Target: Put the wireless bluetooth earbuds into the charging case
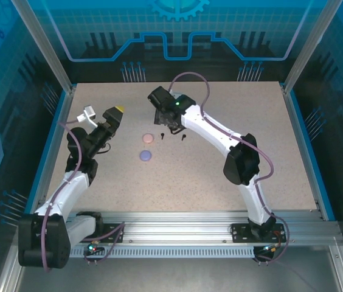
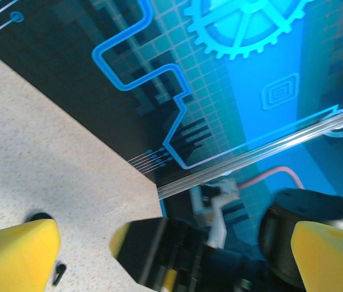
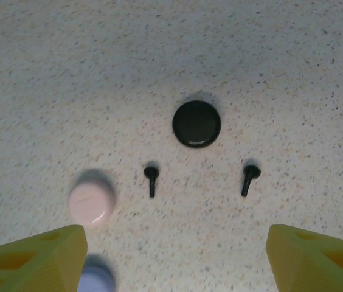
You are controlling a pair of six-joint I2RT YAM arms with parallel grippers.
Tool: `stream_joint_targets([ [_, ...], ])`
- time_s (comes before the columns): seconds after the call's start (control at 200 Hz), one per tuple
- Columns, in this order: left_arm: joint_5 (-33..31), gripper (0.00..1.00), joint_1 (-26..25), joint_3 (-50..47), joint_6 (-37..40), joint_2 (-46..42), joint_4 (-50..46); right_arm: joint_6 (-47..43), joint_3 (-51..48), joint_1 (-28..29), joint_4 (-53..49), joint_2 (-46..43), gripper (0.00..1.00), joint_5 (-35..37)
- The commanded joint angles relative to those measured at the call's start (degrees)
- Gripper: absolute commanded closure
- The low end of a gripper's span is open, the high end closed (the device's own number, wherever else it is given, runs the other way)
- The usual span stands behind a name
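Left claw (image 2: 171, 258): open; its yellow fingers (image 2: 16, 255) sit far apart at the two lower corners of the left wrist view, with nothing gripped between them; it is lifted off the counter (image 1: 250, 115) and tilted up toward the back wall, over the left part of the surface in the top view
Right claw (image 3: 176, 240): open; its yellow fingers (image 3: 34, 258) are spread wide at the lower corners of the right wrist view, with bare counter between them; it hangs above the middle-back of the counter, facing down at a slant, touching none of the items
Black earbuds: two, one (image 3: 151, 180) and the other (image 3: 250, 179); both lie loose on the counter, well apart from each other, outside any case; each has its rounded head toward the black case and its stem pointing toward the claw
Black case (image 3: 196, 124): a round glossy disc lying flat on the counter; it sits beyond the two earbuds and between them in line, near both but touching neither
Pink case (image 3: 91, 204): round and pale, flat on the counter; just beside the earbud on that side, with a clear gap
Lilac case (image 3: 97, 281): round, partly hidden behind the finger at the lower left of the right wrist view; from above it lies near the pink case, on the side toward the arm bases, not touching it
Counter: pale and speckled
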Motion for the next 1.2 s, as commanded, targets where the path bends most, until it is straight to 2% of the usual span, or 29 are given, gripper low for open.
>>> stream_joint_targets([
  [0.0, 1.3, 0.01, 0.3, 0.2, -1.2, -1.1, 4.2, -0.4, 4.4, -2.4, -3.4, 3.7, 0.21, -1.1],
  [0.13, 0.2, 0.01, 0.3, 0.9, -2.5, -1.1, 2.8, -6.2, 7.7, -4.0, -2.3, 7.0, 0.21, -3.6],
  [0.3, 1.2, 0.01, 0.4, 0.7, -2.0, -0.4, 5.9, -19.0, 13.5, -6.4, -0.8, 13.7, 0.21, -8.9],
  [0.395, 1.6, 0.01, 0.4, 1.2, -2.5, 0.4, 6.7, -23.4, 16.9, -8.1, -0.9, 16.8, 0.21, -12.4],
  [0.575, 2.1, 0.01, 0.4, 3.7, -3.6, 1.4, 5.4, -29.8, 20.4, -9.8, -1.7, 20.3, 0.21, -14.3],
  [0.88, 5.8, 0.01, 0.4, 3.2, -5.8, 4.1, 15.7, -34.1, 20.4, -10.4, -0.5, 23.6, 0.22, -16.3],
  [1.196, 2.8, 0.01, 0.4, 2.8, -3.6, 4.1, 14.4, -34.7, 20.6, -9.7, 0.5, 26.4, 0.24, -16.8],
])
